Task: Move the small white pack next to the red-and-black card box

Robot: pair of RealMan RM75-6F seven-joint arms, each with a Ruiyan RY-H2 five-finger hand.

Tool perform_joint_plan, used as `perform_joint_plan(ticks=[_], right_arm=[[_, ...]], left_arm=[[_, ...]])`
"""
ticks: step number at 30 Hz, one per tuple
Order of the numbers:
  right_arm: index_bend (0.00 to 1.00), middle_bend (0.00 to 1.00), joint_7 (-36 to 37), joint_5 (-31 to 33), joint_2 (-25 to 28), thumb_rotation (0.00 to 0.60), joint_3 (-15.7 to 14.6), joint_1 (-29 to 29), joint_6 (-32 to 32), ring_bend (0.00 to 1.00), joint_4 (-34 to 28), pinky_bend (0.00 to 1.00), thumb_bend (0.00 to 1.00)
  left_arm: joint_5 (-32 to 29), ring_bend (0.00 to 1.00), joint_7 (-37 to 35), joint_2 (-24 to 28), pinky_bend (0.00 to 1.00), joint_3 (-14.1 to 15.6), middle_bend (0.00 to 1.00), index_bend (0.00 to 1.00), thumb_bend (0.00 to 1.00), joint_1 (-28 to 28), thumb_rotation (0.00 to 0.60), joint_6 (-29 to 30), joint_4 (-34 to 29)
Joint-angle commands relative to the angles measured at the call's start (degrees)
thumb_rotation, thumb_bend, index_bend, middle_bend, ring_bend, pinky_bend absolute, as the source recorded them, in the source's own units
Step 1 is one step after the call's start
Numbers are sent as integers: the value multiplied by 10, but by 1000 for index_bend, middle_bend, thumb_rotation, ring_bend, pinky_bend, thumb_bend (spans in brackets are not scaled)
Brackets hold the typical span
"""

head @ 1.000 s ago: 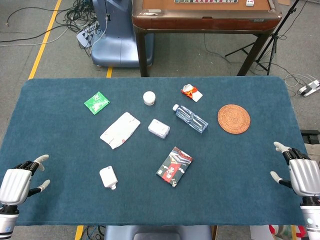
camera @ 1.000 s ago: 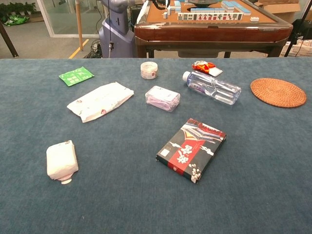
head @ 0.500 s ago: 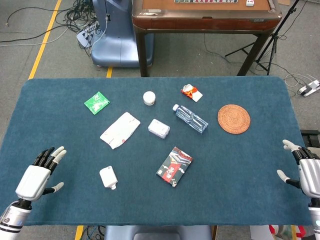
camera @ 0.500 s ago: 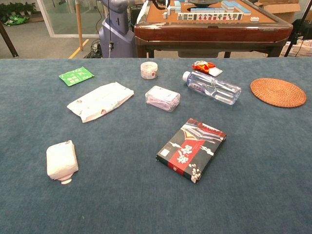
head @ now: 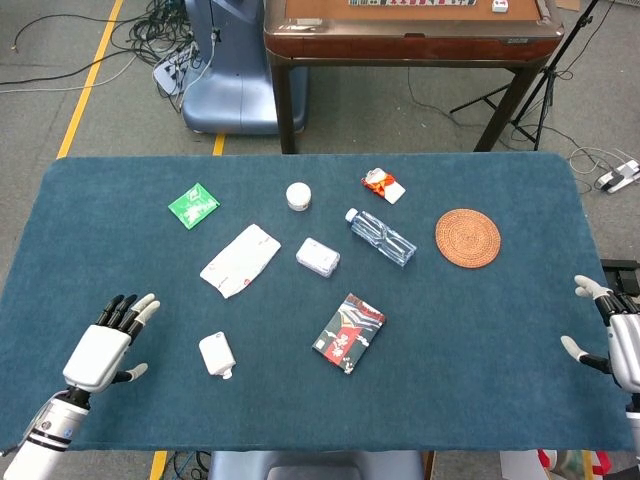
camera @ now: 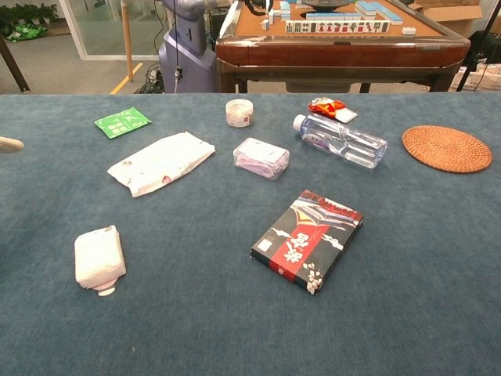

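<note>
Since a moment ago my left hand (head: 101, 350) has advanced from the lower left corner of the head view toward the middle, and one fingertip now just pokes in at the left edge of the chest view. Its fingers are spread and it holds nothing. My right hand (head: 622, 340) has slid further off the right edge; only part of it shows, fingers apart, holding nothing.

Nothing on the table has shifted. The small white pack (head: 216, 354) lies at lower left of centre in the head view, just right of my left hand but not touched. The red-and-black card box (head: 348, 332) sits near the centre, well apart from the pack, bare blue cloth between them.

By my reckoning the task has barely begun: I am only on the approach. Reaching, grasping, carrying and setting the pack beside the box all remain.
</note>
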Motion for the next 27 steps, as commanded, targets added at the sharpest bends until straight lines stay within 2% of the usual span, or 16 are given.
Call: perform_joint_plan(ticks=[1,27], right_arm=[[218,324,3,0,2,600,1,-1,2,263,0,450,143],[219,324,38,-1,18,600,3,-5,3,263,-1,450,143]], left_arm=[[-4,0,6,-7,6,-1,0,0,13,-7,600,-8,-6],[-60,0,84,-56,6,-15,0,0,13,-68,600,-95,-36]])
